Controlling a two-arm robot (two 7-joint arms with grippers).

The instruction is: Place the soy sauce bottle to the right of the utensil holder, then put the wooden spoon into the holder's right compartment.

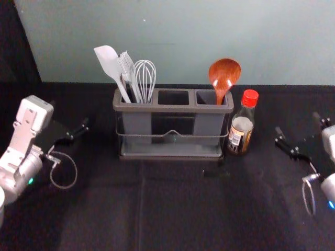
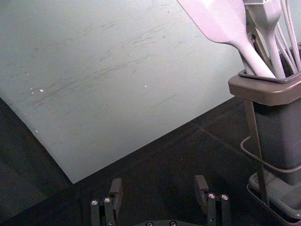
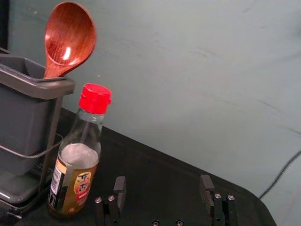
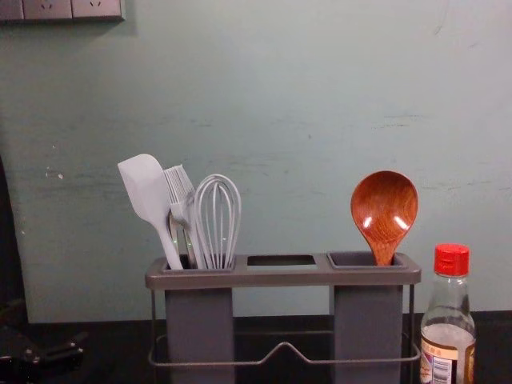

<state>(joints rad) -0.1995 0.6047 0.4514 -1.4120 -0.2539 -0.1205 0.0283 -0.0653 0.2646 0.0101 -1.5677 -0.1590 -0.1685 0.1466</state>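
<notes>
Spoon (image 1: 225, 73) in holder's (image 1: 172, 108) R compt. (image 1: 208, 124), soy btl. (image 1: 242, 127) just R.

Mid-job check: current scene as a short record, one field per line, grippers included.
grey three-compartment utensil holder: upright
red-capped glass soy sauce bottle: upright, right of holder
reddish-brown wooden spoon: bowl up, right compartment
left compartment: pale spatula, brush, looped whisk
left gripper: open, unloaded, left of holder
right gripper: open, unloaded, right of bottle

Before you: white flat-bladed spatula (image 4: 144, 190), white bristled brush (image 4: 181, 192), white looped whisk (image 4: 214, 228), grouped; behind, grey-green wall (image 4: 280, 96) with rectangular socket panel (image 4: 95, 9).
</notes>
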